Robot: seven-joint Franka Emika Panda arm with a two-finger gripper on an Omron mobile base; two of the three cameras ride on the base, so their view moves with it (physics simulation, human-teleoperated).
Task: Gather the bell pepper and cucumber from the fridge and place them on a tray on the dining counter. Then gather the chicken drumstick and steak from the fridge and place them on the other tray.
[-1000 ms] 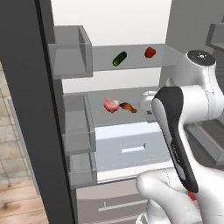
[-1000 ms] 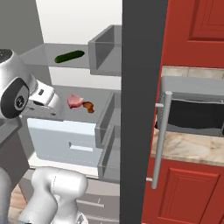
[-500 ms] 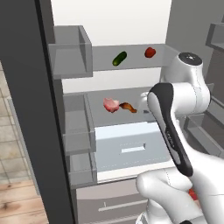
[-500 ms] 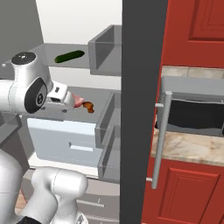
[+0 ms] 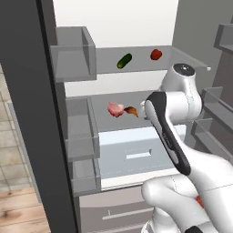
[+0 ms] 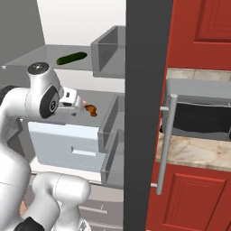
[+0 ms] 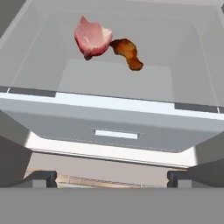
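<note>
Lying in the upper middle of the hand view, the steak (image 7: 92,38) is being touched at its right edge by the chicken drumstick (image 7: 127,53); both are being carried on a glass shelf (image 7: 183,57) of the fridge (image 5: 27,113), above the pale drawer (image 7: 116,127). On the shelf above, toward the upper middle of the left base view, the cucumber (image 5: 124,60) and bell pepper (image 5: 155,54) are being kept apart. The gripper (image 7: 112,177) is being held fully open, short of the meat. Because the two pieces touch, one is likely being nudged when the other is grasped.
</note>
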